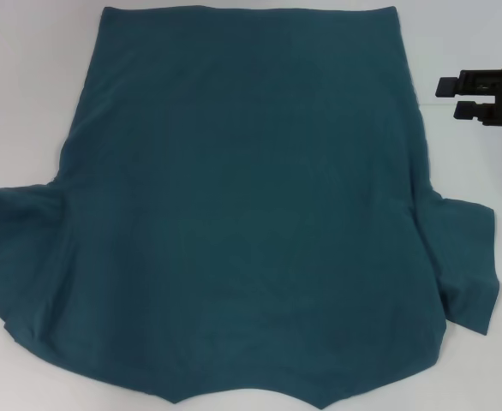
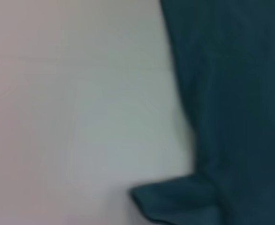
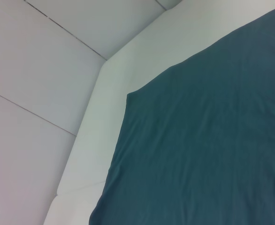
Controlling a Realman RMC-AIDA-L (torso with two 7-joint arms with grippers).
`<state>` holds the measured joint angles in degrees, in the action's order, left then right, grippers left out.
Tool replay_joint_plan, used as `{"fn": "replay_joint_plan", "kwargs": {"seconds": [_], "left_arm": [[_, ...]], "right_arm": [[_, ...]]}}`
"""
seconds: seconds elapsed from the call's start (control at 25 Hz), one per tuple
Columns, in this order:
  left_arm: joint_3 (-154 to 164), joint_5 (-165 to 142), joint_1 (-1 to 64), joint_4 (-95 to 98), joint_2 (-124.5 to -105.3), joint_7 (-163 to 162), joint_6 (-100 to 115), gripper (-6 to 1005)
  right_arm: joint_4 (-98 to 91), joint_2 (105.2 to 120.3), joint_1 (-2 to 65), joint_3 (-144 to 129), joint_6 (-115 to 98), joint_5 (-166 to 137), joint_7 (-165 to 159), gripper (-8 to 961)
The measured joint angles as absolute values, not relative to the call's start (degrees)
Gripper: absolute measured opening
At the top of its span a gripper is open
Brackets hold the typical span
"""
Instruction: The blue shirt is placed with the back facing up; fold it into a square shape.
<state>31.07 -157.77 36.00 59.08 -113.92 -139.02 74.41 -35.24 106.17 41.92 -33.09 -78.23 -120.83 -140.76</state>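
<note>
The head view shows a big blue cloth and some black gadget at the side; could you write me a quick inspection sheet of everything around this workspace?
Surface: white table, bare around the cloth.
Job's things: the blue shirt lies spread flat, unfolded, both sleeves out to the sides, hem at the far edge.
Clutter: nothing seen.
Grippers: the right gripper hovers off the shirt's far right edge, jaws slightly apart, holding nothing. The left gripper is out of sight; its camera looks at the shirt's left sleeve.
Cables: nothing seen.
Surroundings: the right wrist view shows the table's edge and pale panelled walls beyond it.
</note>
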Motion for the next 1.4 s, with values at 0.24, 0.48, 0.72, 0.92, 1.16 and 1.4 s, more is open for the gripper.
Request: {"fn": "replay_joint_plan", "kwargs": {"seconds": [0.24,0.48,0.72,0.92,1.16,1.4], "left_arm": [[33.9,-157.4,41.1,59.3,-112.94,-153.0,86.4,11],[33.9,-157.1,46.7,53.7,-113.61,-156.5,87.5,13],[33.4,-156.4,49.1,47.0,-113.65,-157.2,81.3,14],[33.4,-152.1,49.1,44.3,-113.62,-155.4,77.6,16],[35.1,-148.4,48.9,41.9,-113.04,-148.9,77.2,18],[35.5,-143.3,47.0,45.7,-114.18,-138.4,81.5,154]], "right_arm": [[-35.1,106.20,42.0,-33.1,-78.2,-120.8,-140.8,602],[-35.0,106.32,42.0,-33.1,-78.2,-120.8,-140.8,599],[-35.0,106.40,42.0,-33.1,-78.2,-120.7,-140.8,595],[-35.0,106.43,42.1,-33.2,-78.2,-120.8,-140.8,592],[-35.0,106.41,42.0,-33.2,-78.2,-121.0,-140.6,589],[-35.0,106.28,41.8,-33.3,-78.1,-121.1,-139.1,586]]}}
